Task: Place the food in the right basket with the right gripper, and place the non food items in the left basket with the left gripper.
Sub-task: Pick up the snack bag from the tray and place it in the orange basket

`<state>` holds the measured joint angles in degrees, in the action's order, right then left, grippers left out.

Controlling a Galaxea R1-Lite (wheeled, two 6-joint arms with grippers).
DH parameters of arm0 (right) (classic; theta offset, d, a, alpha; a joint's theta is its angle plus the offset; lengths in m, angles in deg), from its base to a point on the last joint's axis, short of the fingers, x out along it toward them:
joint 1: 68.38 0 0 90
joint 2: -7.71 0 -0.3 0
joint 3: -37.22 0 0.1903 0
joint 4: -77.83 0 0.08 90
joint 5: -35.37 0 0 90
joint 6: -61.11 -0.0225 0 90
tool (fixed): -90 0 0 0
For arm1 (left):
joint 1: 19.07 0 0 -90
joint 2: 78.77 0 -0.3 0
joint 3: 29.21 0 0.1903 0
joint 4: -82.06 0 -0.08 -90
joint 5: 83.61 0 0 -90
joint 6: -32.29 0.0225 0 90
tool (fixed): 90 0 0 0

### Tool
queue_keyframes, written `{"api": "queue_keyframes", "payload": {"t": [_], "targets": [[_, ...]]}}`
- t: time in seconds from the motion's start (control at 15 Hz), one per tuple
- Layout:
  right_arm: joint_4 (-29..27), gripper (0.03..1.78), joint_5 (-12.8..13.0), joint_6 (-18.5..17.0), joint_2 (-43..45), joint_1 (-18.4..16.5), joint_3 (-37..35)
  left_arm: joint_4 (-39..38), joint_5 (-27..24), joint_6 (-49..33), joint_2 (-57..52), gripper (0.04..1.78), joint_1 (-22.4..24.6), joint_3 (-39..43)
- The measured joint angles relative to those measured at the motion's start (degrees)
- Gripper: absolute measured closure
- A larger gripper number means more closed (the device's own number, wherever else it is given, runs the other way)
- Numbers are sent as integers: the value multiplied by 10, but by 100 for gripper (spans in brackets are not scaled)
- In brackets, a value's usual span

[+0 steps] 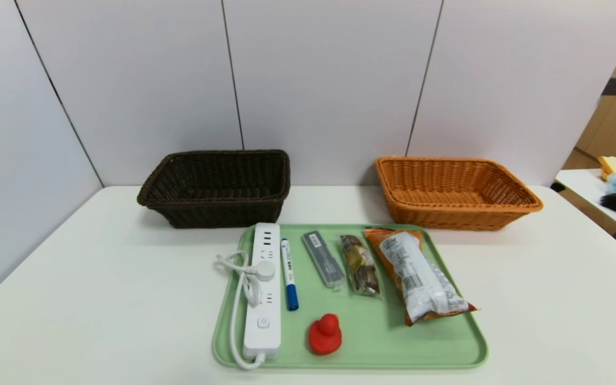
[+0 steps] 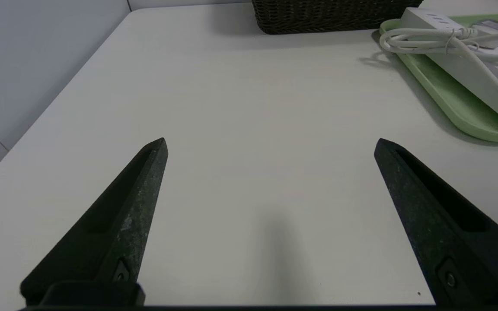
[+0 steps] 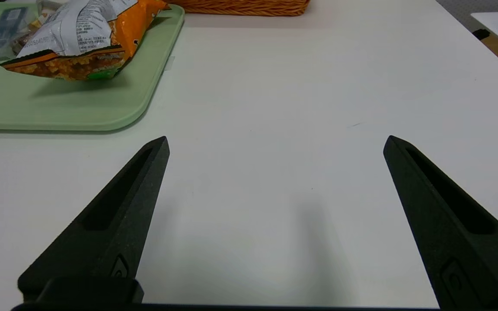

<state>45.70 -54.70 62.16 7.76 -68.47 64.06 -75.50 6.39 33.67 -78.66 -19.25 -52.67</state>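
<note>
Both pincers spread, nothing sorted yet.

Left pincer [image 2: 270,144] and right pincer [image 3: 275,142] wide apart over bare tabletop [image 1: 99,278], flanking tray [image 1: 372,342]. All items on tray; baskets [image 1: 217,184] [image 1: 455,190] behind. Likely snags: strip [image 1: 263,289] cord catching pen [image 1: 289,274]; slick bag [image 1: 420,275] slipping; duck [image 1: 325,334] rolling.

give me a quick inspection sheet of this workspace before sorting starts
surface: white table bearing a green tray.
job's things: on the tray, power strip, blue marker, grey case, red duck, dark snack packet, orange snack bag; dark basket and orange basket empty.
clutter: nothing seen.
grippers: left gripper and right gripper over bare table, jaws open.
cables: strip's cord bundled, overhanging tray edge.
surroundings: grey panels; side table with brushes.
</note>
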Motion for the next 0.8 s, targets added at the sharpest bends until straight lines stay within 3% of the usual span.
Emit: {"api": "queue_keyframes", "payload": {"t": [0.13, 0.4, 0.8], "targets": [[15, 10, -7, 4, 0, 0, 11, -17, -15, 3, 0, 13, 0, -13], [28, 10, -45, 10, -51, 0, 99, 9, -60, 3, 34, 13, 0, -90], [150, 10, -106, 12, -329, 0, 276, -103, -93, 3, 273, 13, 0, -221]]}}
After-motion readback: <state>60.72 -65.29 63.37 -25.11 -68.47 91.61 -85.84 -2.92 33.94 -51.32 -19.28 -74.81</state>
